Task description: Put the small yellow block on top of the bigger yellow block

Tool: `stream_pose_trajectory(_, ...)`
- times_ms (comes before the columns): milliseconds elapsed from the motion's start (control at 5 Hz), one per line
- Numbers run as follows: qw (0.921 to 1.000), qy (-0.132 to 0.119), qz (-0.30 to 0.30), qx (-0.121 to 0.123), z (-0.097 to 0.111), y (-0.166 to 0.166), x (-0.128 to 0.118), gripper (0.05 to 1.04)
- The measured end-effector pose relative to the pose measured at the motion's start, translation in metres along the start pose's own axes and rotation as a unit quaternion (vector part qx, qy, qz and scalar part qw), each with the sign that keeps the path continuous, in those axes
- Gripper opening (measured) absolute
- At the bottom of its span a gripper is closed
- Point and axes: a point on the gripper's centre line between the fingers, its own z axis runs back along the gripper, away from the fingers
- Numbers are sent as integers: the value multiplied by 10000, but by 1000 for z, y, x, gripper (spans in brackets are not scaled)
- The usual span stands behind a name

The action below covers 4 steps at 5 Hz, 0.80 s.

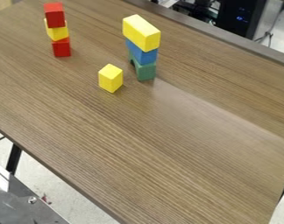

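Small yellow block (111, 78) stands loose on the brown wood-grain table (185, 162), near the foot of the stack but apart from it. I'd expect it to be light, stiff and hard to damage, perhaps a little slick on its flat faces. I would take it by two opposite upright sides, keeping clear of the green block (145, 71) at the stack's base. Whether the gripper is open or closed, I can't tell. The bigger yellow block (140, 33) lies on the blue block (142, 53), above the green one; a sideways nudge could topple all three, so I'd set down gently. Farther left stands a red-yellow-red tower (57, 31). Beyond the table I see a dark computer case (243, 16), a cable (267, 35) and pale floor (51, 183).
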Motion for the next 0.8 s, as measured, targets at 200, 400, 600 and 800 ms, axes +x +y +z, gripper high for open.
stream_pose_trajectory(200,9999,142,-30,71,-8,1,-7,1000)
stream_pose_trajectory(400,9988,291,-396,-86,10,12,-30,1000)
stream_pose_trajectory(600,9943,256,-963,-373,38,19,-48,1000)
stream_pose_trajectory(800,9794,390,-1810,-804,45,29,-63,1000)
